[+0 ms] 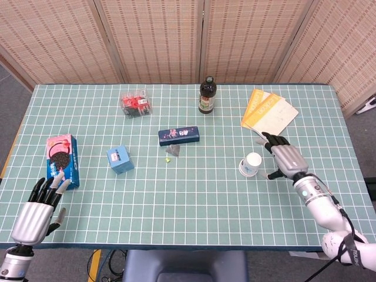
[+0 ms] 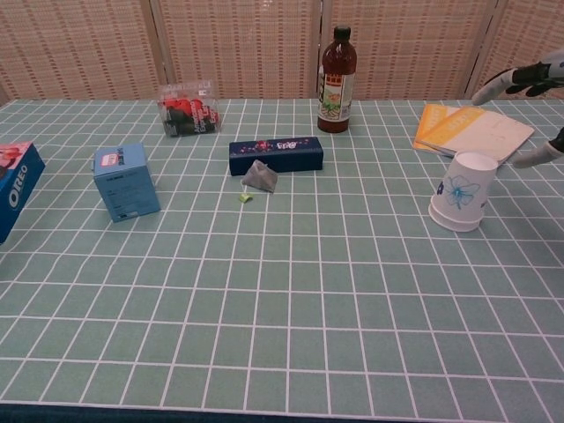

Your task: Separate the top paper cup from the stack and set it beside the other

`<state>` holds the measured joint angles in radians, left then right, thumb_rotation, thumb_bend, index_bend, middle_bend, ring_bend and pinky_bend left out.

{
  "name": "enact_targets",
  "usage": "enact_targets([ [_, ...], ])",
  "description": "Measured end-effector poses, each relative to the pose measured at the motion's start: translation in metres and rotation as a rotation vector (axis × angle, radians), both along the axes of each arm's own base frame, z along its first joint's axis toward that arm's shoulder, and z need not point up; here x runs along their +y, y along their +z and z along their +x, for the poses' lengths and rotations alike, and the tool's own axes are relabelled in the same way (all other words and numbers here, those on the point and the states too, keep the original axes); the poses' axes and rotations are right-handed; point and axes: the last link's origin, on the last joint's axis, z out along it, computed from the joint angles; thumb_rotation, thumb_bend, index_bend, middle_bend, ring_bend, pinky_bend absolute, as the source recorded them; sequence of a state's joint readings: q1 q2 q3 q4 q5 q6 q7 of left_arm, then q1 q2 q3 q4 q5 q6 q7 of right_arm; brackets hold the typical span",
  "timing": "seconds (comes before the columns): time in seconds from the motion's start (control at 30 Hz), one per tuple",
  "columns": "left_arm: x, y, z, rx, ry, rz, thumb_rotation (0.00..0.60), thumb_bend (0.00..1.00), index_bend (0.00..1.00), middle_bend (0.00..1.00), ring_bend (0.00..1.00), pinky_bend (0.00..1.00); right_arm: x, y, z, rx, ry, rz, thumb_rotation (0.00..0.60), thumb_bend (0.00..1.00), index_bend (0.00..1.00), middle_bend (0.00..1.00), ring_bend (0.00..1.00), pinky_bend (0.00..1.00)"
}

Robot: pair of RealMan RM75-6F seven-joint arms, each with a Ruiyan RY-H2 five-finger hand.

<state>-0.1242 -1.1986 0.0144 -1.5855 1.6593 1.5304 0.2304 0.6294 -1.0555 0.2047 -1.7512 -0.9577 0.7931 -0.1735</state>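
Cups [image 1: 251, 164] sit upside down as one stack on the green grid table [image 1: 188, 205], right of center. Right hand [image 1: 285, 157] hovers just beside them, fingers spread, holding nothing. Left hand [image 1: 36, 210] rests empty near the Oreo box [image 1: 60, 155].

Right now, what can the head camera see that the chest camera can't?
Only the head view shows the left robot hand, open near the table's front edge, and the whole right robot hand, open just right of the cups. The chest view shows more of the blue flower on the cups' side. Both show the cups, bottle, Oreo box and booklets.
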Motion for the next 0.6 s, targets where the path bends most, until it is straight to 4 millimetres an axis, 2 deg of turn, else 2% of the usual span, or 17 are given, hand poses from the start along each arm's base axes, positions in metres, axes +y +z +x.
enact_targets([
  [0.23,0.000,0.002,0.000,-0.004,-0.002,0.003,0.600,0.50,0.00,0.00,0.00,0.00,-0.010,-0.010,0.001,0.011,-0.014,0.011,0.600,0.19,0.16,0.00,0.00,0.00],
  [0.6,-0.001,0.002,0.000,-0.004,-0.004,0.007,0.600,0.50,0.00,0.00,0.00,0.00,-0.012,-0.016,-0.005,0.028,-0.031,0.022,0.600,0.19,0.18,0.00,0.00,0.00],
])
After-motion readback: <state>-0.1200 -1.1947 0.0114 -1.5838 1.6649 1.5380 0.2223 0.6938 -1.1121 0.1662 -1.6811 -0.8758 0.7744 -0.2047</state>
